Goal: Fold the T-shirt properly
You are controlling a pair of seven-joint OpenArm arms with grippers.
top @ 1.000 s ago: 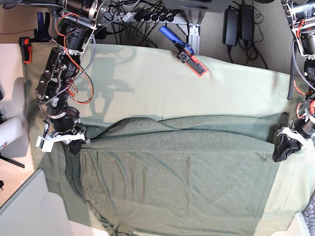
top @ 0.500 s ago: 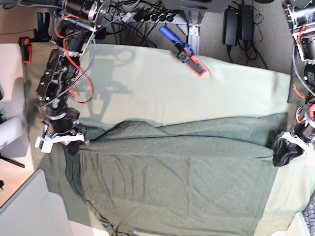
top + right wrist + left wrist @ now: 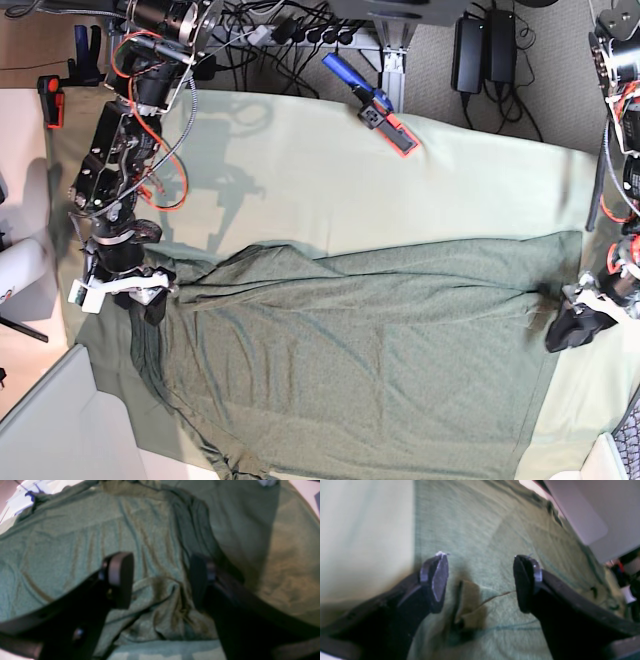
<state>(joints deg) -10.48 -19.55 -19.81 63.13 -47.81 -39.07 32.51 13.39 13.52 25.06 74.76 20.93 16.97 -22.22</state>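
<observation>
The large, dark heathered olive-green knit T-shirt [image 3: 350, 360] lies spread over the near half of the table, on the paler mint-green table cloth [image 3: 330, 180]. Its far edge runs in a rumpled fold from left to right, and bunched fabric hangs over the near left edge.

The right gripper [image 3: 160, 580], at the scene's left, hovers over the shirt's wrinkled left corner; its black fingers [image 3: 120, 577] are spread apart with crumpled cloth lying loose between them, not pinched.

The left gripper [image 3: 480, 582], at the scene's right, sits at the shirt's right edge. Its fingers [image 3: 437, 580] are also spread wide, with a small raised flap of fabric between them.

A blue and red tool [image 3: 378, 105] lies on the far part of the cloth.
</observation>
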